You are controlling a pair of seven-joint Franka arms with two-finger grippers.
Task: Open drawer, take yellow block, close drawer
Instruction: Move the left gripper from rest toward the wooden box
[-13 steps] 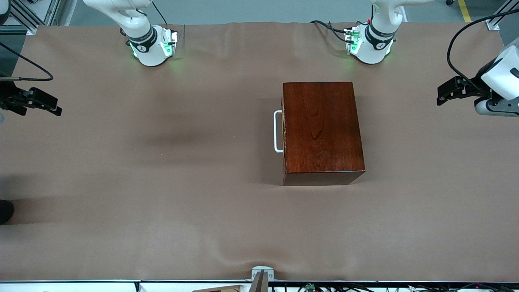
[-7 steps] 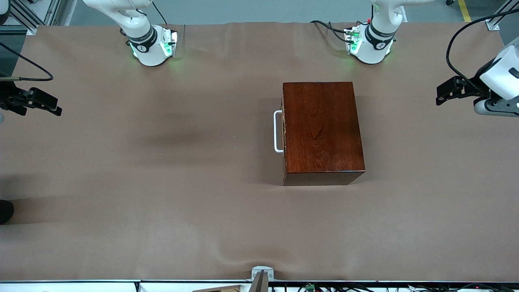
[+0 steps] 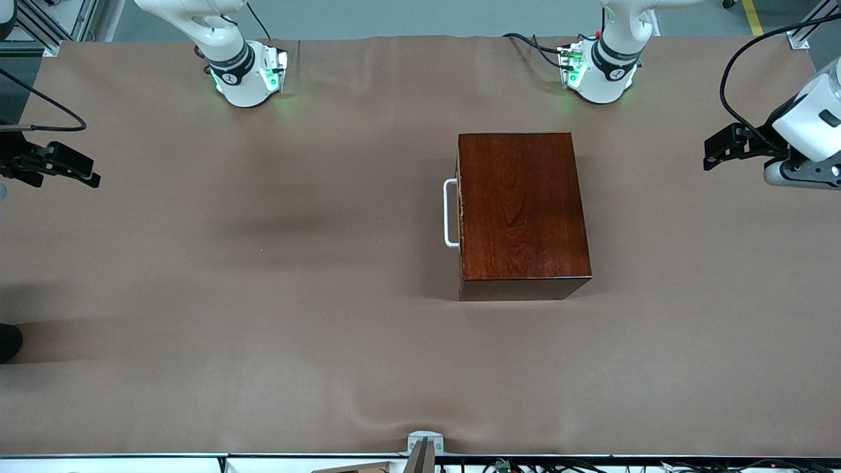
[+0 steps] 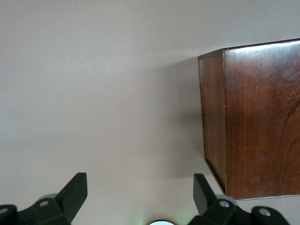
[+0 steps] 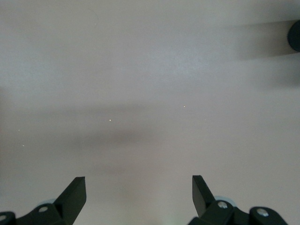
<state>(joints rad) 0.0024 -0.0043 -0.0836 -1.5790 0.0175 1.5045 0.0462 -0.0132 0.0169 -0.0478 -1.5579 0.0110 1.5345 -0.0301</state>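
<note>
on the brown table cover (image 3: 263,315) the drawer (image 3: 522,213) sits shut, its white handle (image 3: 449,213) unobstructed. left gripper (image 3: 716,146) and right gripper (image 3: 72,172) hover over the table ends, fingers apart.

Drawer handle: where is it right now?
In the front view the white handle sits on the closed drawer's front, on the box side facing the right arm's end of the table.

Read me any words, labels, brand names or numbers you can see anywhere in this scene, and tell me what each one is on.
None readable.
Wooden box and drawer handle: no markings.
Dark collars on the arm bases: a small white mark each, too small to read.
</note>
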